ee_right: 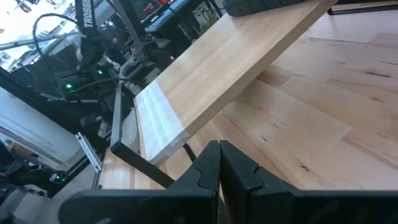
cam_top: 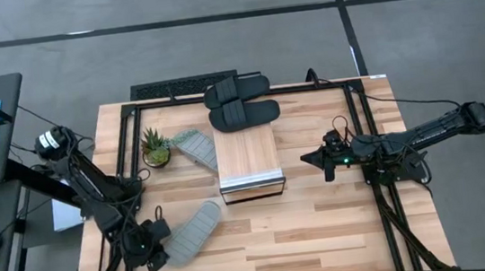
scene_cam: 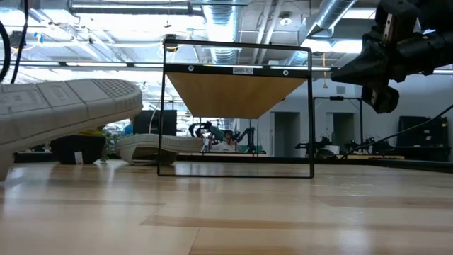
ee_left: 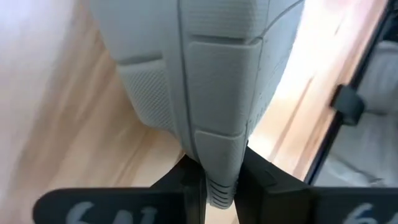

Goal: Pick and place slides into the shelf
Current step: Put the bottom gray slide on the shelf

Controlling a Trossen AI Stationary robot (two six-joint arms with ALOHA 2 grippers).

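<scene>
High view. Slides, four counted: two black slides [cam_top: 241, 101] side by side on the far end of the shelf [cam_top: 248, 157], well ahead of both tools; one grey slide [cam_top: 197, 147] on the surface [cam_top: 324, 226] just beside the shelf's left edge, next to one potted plant [cam_top: 155, 148]; one grey slide [cam_top: 191, 233] with its heel end pinched in the left tool [cam_top: 157, 249], near the surface's near-left corner. Right tool [cam_top: 327, 163], fingers pressed together and empty, hangs right of the shelf with bare wood between. One black frame rims the surface.

Low view. Held grey slide [scene_cam: 67, 106] tilted, cut off at the picture's edge. Second grey slide [scene_cam: 156, 147] and plant pot [scene_cam: 78, 149] partly hidden behind it. Shelf [scene_cam: 237, 95] seen end-on inside its frame. Right tool [scene_cam: 379, 67] raised above the surface.

Left wrist view. Left tool [ee_left: 222, 186] narrow, clamped on the slide's [ee_left: 205, 74] edge; the rest runs out of view.

Right wrist view. Right tool [ee_right: 219, 165] closed; the shelf [ee_right: 230, 68] lies ahead, its far end cut off.
</scene>
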